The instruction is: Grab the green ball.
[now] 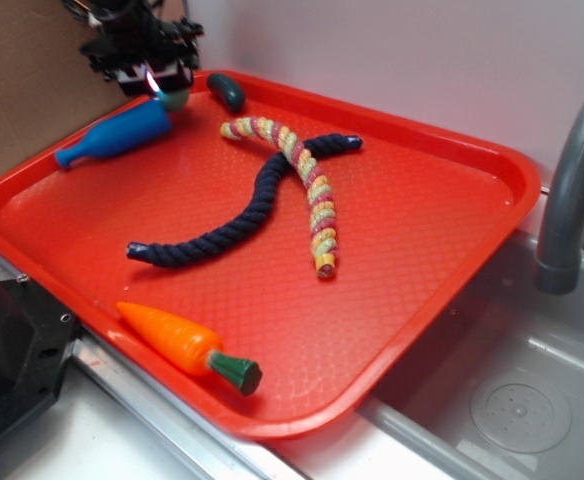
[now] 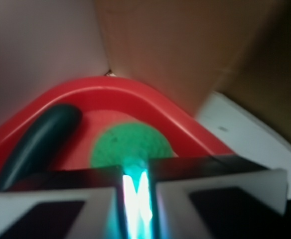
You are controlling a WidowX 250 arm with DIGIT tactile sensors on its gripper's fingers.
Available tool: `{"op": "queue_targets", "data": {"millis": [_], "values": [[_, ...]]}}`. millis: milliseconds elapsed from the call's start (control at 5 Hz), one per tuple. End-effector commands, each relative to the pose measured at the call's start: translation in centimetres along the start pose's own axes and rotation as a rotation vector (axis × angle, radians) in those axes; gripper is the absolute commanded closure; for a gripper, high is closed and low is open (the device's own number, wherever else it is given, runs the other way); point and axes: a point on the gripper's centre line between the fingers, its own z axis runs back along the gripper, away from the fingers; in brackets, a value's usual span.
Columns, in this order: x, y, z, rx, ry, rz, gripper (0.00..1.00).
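The green ball [image 1: 175,98] lies in the far left corner of the red tray [image 1: 442,300], between the blue bottle toy [image 1: 117,133] and a dark green oblong toy [image 1: 227,92]. My gripper [image 1: 157,82] hangs right over it, hiding most of it from the exterior view. In the wrist view the ball [image 2: 130,144] sits on the tray floor just beyond my gripper [image 2: 137,174]. The jaws stand nearly together, with only a narrow glowing slit between them, much narrower than the ball. The ball looks round and unsqueezed.
The tray rim [image 2: 150,102] curves close behind the ball, with a cardboard wall [image 1: 27,90] beyond it. A dark blue rope [image 1: 222,225], a multicoloured rope [image 1: 312,195] and a carrot toy [image 1: 177,345] lie on the tray. A faucet [image 1: 570,190] and sink [image 1: 517,400] are at the right.
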Motion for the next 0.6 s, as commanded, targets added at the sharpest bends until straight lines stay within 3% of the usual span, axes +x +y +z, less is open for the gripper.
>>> {"op": "queue_targets", "data": {"millis": [0,200,400], "values": [[-1.3,1.2,10.4,-0.144,-0.093,-0.065,1.0],[-1.8,1.3,11.4,-0.168,-0.034,-0.087,1.0],[-3.7,-0.1,15.4,-0.133,0.191,-0.175,1.0]]}}
